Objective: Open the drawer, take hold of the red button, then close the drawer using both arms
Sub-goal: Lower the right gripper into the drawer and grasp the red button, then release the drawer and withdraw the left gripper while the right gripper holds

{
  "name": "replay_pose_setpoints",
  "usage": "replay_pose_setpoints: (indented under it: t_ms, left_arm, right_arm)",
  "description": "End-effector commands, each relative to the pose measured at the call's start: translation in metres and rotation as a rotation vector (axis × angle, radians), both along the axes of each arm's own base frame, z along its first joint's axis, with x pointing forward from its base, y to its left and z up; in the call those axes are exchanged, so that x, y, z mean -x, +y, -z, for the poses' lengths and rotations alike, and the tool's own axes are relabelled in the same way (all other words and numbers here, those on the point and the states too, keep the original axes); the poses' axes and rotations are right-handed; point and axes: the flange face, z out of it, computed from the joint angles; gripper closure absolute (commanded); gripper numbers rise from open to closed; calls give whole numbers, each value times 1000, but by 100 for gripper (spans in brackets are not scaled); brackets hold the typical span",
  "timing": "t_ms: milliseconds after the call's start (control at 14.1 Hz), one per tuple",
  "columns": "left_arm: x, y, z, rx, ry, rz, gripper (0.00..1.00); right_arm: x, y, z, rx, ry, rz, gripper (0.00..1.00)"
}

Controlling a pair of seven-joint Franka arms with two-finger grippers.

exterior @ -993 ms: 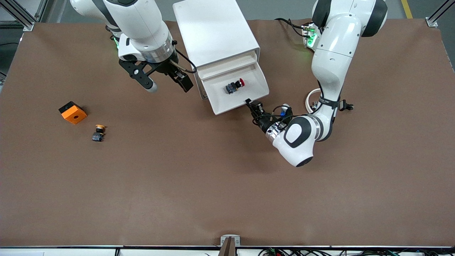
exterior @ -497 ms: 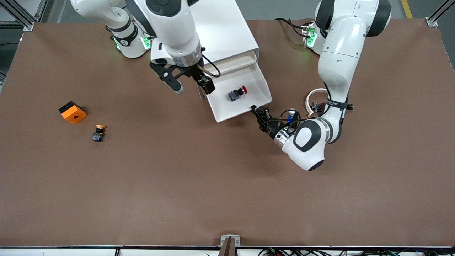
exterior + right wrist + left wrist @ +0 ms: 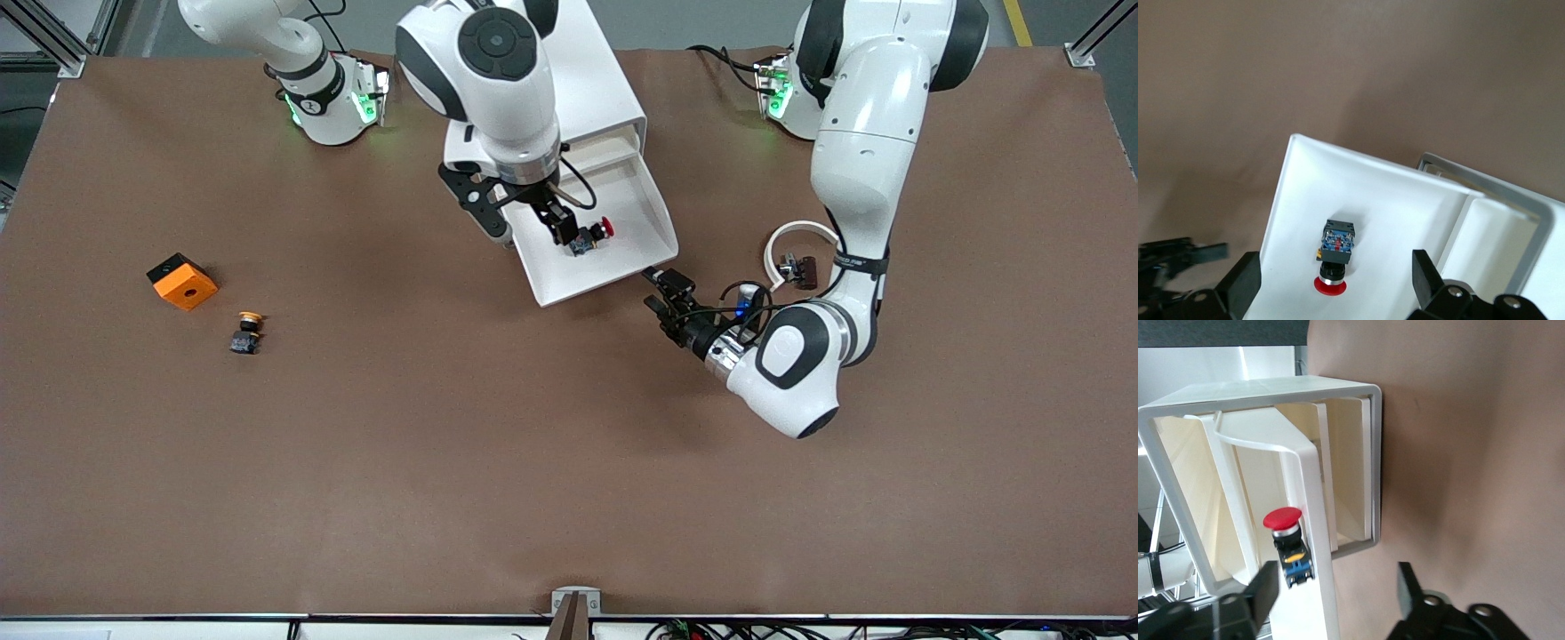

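Observation:
The red-capped button lies on its side in the open white drawer. My right gripper hangs open over the drawer, well above the button. In the right wrist view the button lies between its open fingers. My left gripper is open and empty, at drawer height just off the drawer's front corner, not touching it. In the left wrist view the button lies inside the drawer's front wall, which runs between the open fingers.
The white cabinet stands between the arm bases. An orange cube with a hole and a yellow-capped button lie toward the right arm's end of the table. A white ring lies beside the left arm.
My right gripper has swung from beside the cabinet to over the open drawer and the button. My left gripper drew the drawer out a little, then let go and backed off.

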Motion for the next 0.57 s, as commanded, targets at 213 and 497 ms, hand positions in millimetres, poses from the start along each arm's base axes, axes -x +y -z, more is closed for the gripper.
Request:
replay_pose_setpoints:
  t_ms: [213, 497]
  left_arm:
    - [-44, 49, -41, -10, -122, -50, 0]
    - [-61, 96, -46, 28, -257, -34, 0]
  right_arm:
    - [4, 28, 56, 33, 23, -3, 0]
    - [13, 49, 94, 37, 29, -29, 0]
